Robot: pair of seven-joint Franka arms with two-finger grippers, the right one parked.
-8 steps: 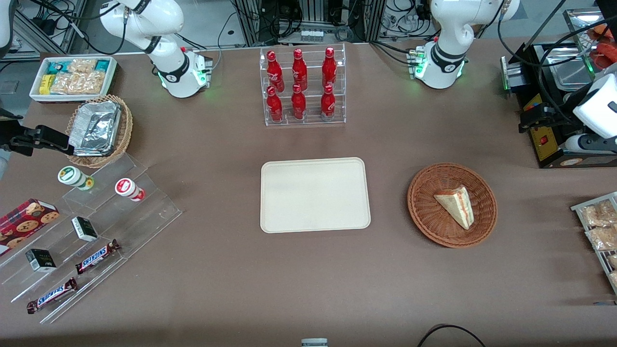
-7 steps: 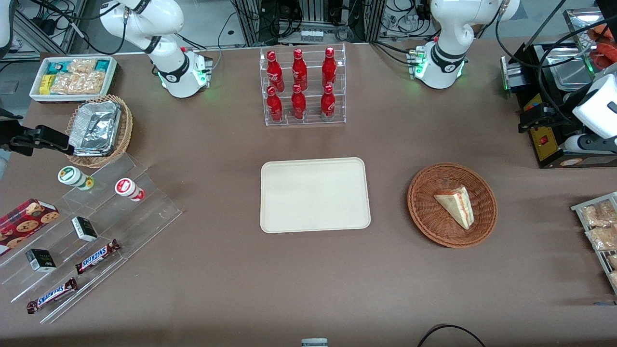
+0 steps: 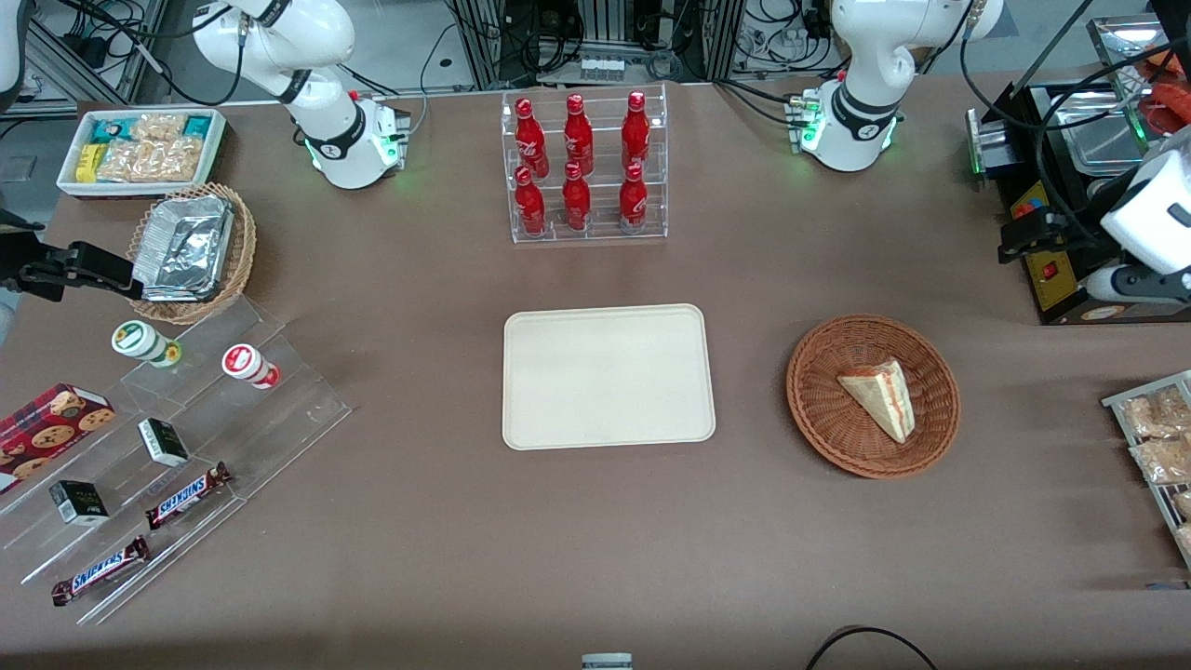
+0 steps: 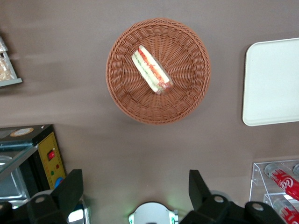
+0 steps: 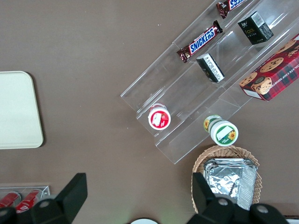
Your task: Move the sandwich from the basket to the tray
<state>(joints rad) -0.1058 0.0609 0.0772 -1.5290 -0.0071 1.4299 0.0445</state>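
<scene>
My jaws (image 4: 133, 189), apart and empty, had shifted slightly at the working arm's end, high above the basket (image 3: 823, 419); sandwich (image 3: 879, 398) untouched, tray (image 3: 605, 321) bare.

The working arm (image 3: 870, 56) is glossy white, built of rounded, bulbous shells with black rings at the joints. Its round base (image 3: 842, 135) sits on the desk (image 3: 419, 279), glowing green along the lower edge, with a small block of connectors and a red dot beside it. Black cables trail from the upper links. Out at the working arm's end of the desk, a white wrist housing (image 3: 1149, 209) carries dark fittings. The gripper (image 4: 135, 191) is matte black, its two fingers (image 4: 71, 189) broad and wedge-shaped, set wide apart, each mounted on a rounded black block with a small pale screw.
</scene>
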